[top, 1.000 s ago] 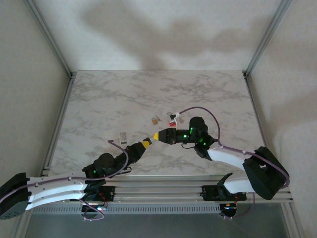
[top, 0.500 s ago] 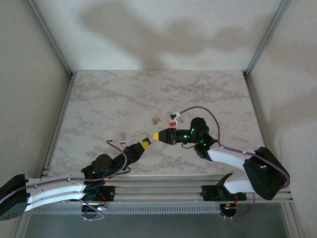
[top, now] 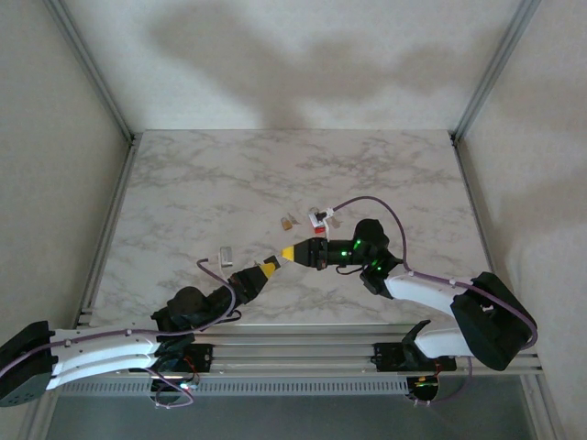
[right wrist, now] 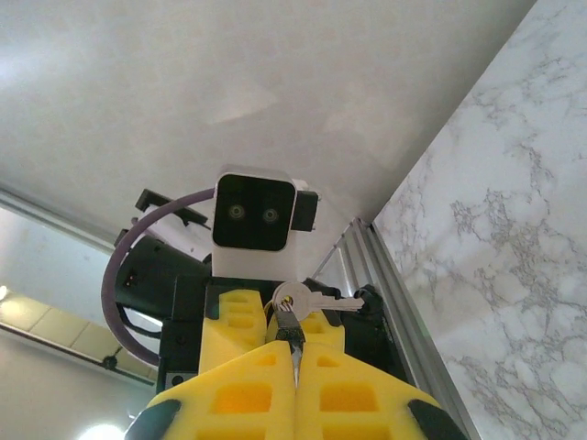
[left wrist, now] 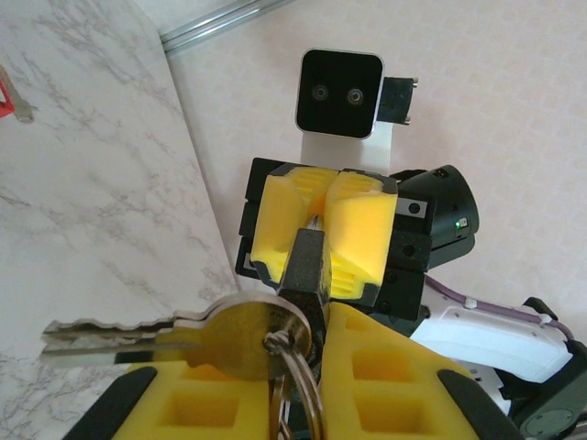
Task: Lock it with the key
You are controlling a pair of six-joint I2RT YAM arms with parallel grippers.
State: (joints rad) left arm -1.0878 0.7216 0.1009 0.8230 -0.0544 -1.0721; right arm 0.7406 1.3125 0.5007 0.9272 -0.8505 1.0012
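Over the near table [top: 183, 183], right tool [top: 289, 252] grips a dark-headed key — left tool [top: 269, 267] grips the key [left wrist: 156, 335].

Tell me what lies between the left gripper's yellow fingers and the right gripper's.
Left wrist view: a brass-headed key on its ring and a small dark-headed key, pinched by the right gripper, bridge the gap.

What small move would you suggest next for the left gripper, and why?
Probably the left gripper should regrip the key by its round head: the right gripper is shut on the dark-headed key next to it, while the blade sticks out sideways, free.
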